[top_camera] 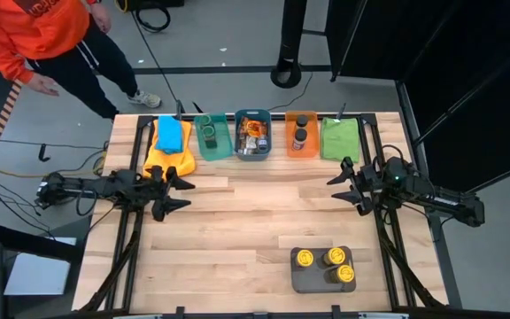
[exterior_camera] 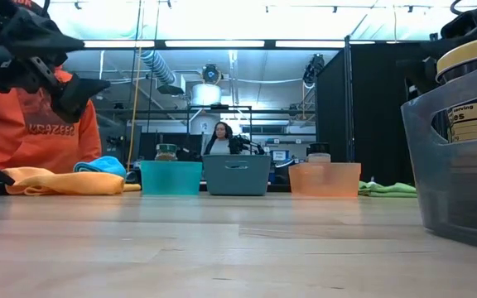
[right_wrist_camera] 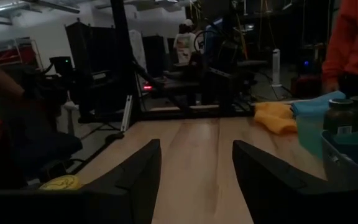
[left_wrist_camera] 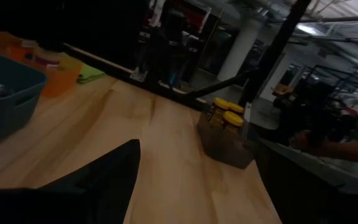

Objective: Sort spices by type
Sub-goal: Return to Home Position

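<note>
At left: left gripper [top_camera: 182,193], over bare table [top_camera: 237,221], fingers spread wide, empty. Far edge: teal bin [top_camera: 209,156], two green-lidded jars [top_camera: 209,128]; blue bin [top_camera: 253,157], jars and packets [top_camera: 253,133] heaped together; orange bin [top_camera: 301,154], two dark-lidded jars [top_camera: 300,137]. Near edge, right of centre: grey tray [top_camera: 312,282], three yellow-lidded jars [top_camera: 305,258], upright, close together. At right: right gripper [top_camera: 336,188], fingers apart, empty. Hazards, judged: a low homeward sweep of the right arm could clip the tray's jars; the person [top_camera: 51,35] at the far left corner stands near the left arm
</note>
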Motion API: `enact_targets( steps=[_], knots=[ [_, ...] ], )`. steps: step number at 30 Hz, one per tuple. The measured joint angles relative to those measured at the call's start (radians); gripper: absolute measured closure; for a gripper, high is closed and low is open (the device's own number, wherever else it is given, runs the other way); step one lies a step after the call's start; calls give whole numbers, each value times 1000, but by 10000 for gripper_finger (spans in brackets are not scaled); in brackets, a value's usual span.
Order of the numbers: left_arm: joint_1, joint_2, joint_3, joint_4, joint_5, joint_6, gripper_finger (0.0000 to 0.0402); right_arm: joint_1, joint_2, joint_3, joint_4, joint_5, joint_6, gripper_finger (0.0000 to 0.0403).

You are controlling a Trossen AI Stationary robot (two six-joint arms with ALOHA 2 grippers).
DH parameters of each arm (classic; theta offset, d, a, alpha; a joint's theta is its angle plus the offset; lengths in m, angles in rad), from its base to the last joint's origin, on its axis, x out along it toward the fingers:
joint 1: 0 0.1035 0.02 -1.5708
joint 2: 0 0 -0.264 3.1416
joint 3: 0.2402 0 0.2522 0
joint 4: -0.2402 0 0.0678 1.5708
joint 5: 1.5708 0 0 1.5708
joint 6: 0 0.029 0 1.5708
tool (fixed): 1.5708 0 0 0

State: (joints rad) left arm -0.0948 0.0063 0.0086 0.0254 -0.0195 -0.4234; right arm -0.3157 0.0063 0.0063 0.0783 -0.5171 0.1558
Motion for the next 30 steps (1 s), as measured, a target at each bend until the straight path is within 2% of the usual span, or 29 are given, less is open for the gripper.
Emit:
enact_targets(
  steps=[30],
  knots=[
    [0,0,0,6,-13,25,80,0,0,0,1,0,-2,196]
  ],
)
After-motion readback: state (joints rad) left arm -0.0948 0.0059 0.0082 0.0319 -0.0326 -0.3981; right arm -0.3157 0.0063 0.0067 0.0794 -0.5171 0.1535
